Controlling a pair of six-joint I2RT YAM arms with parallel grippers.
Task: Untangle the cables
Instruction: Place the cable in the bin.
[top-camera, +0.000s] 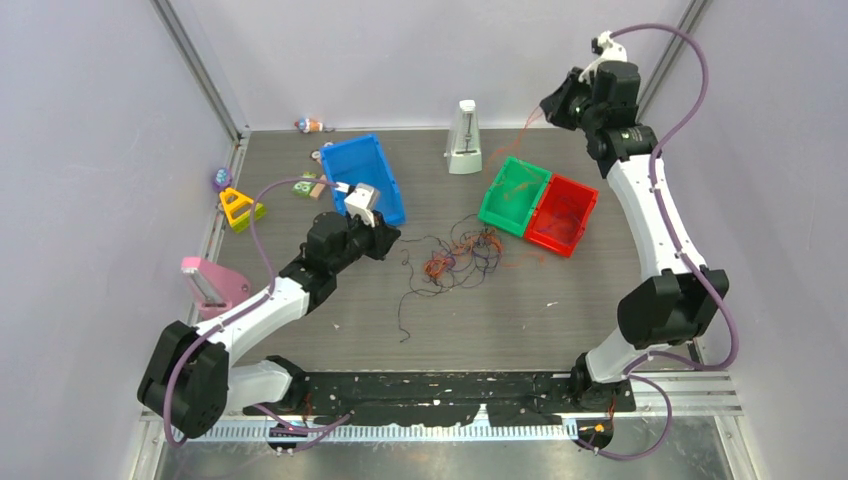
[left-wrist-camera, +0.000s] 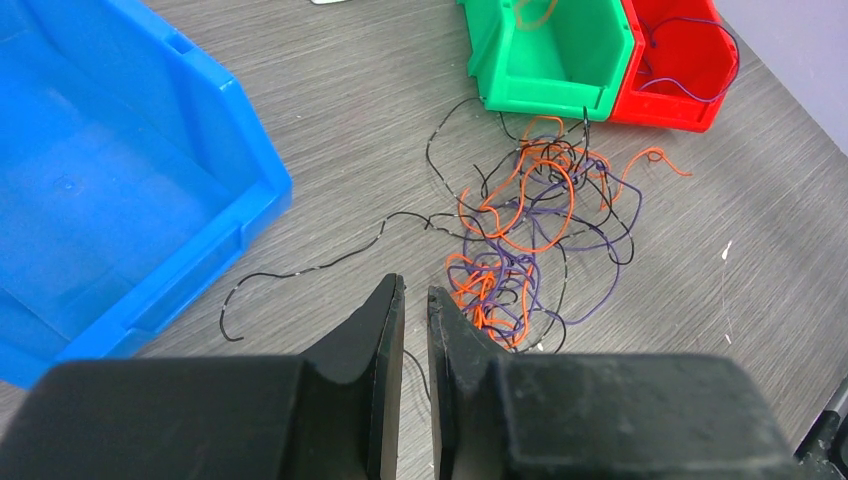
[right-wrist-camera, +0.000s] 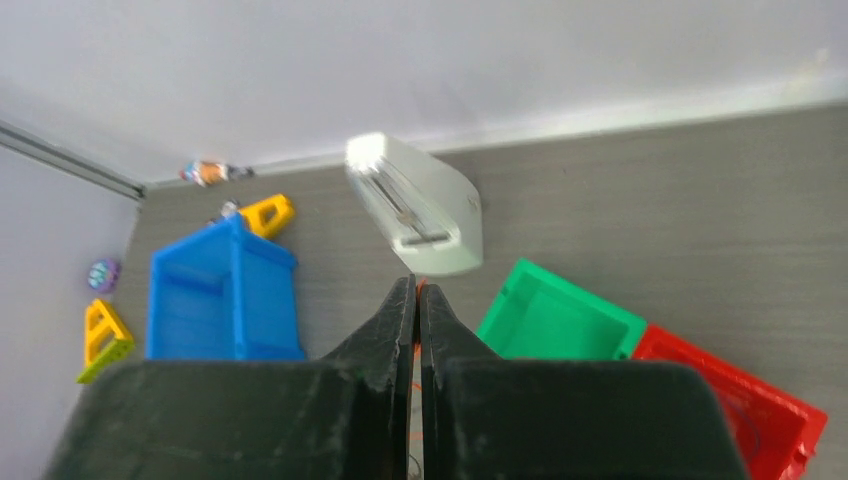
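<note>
Cables (left-wrist-camera: 520, 240): your right gripper (right-wrist-camera: 417, 290) pinches an orange strand (top-camera: 521, 132), left gripper (left-wrist-camera: 416, 295) barely parted; yank and they could knot tighter

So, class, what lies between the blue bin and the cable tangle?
One black strand trailing from the cable tangle toward the blue bin; left wrist view shows it.
</note>
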